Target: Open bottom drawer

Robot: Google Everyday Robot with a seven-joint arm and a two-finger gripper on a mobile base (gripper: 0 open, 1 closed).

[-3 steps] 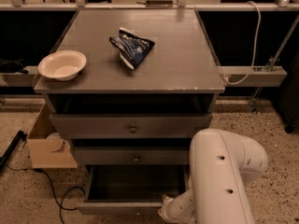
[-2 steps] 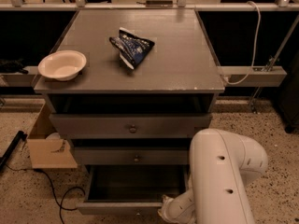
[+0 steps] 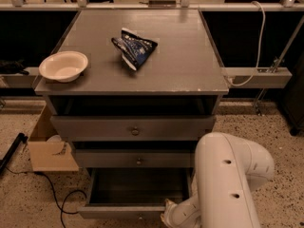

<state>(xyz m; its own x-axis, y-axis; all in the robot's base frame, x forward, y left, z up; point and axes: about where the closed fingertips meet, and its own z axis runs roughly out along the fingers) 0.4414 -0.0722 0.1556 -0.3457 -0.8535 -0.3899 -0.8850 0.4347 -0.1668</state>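
Far left, a cardboard box sits on the speckled floor beside the grey bench, and a dark cable loops in front of it. Up top there's a white bowl at the bench's left edge, and to its right, apart from it, a crumpled blue snack bag. Below come three grey fronts: top drawer and middle drawer sit further back, while the bottom drawer stands pulled out, its dark inside showing. The claw is down at that front panel's right end, and I can't tell whether it's open, closed or gripping. The thick white arm fills the lower right.
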